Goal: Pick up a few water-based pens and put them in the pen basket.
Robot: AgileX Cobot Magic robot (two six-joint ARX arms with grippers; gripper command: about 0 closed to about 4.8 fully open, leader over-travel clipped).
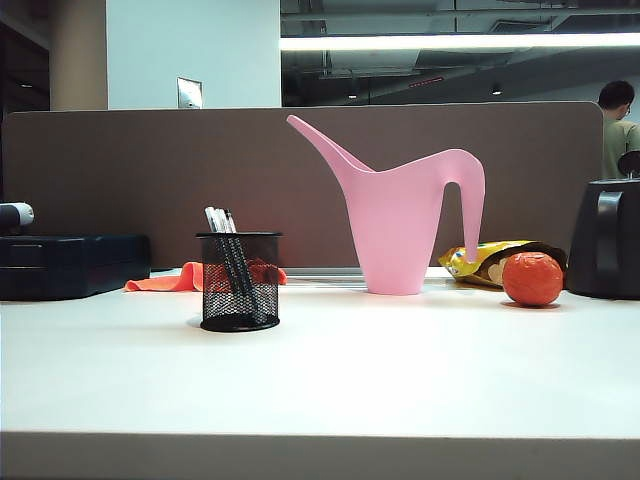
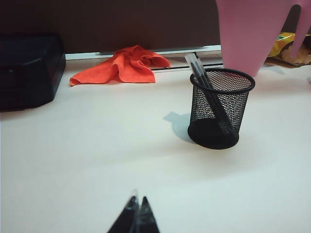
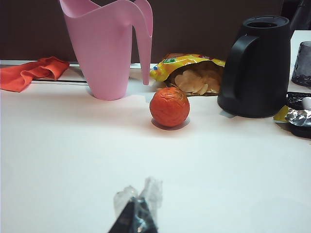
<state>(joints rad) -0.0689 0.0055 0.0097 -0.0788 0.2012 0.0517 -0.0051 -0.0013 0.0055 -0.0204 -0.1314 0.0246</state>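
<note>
Left of the pink watering can: black mesh pen basket upright, holding three water-based pens leaning inside. Right of can: opened chip bag, chips visible. Left gripper and right gripper near table, jaws closed, empty.

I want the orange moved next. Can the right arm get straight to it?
Probably yes: bare table lies between the shut right gripper and the orange. The pink watering can and black jug stand off to its sides.
</note>
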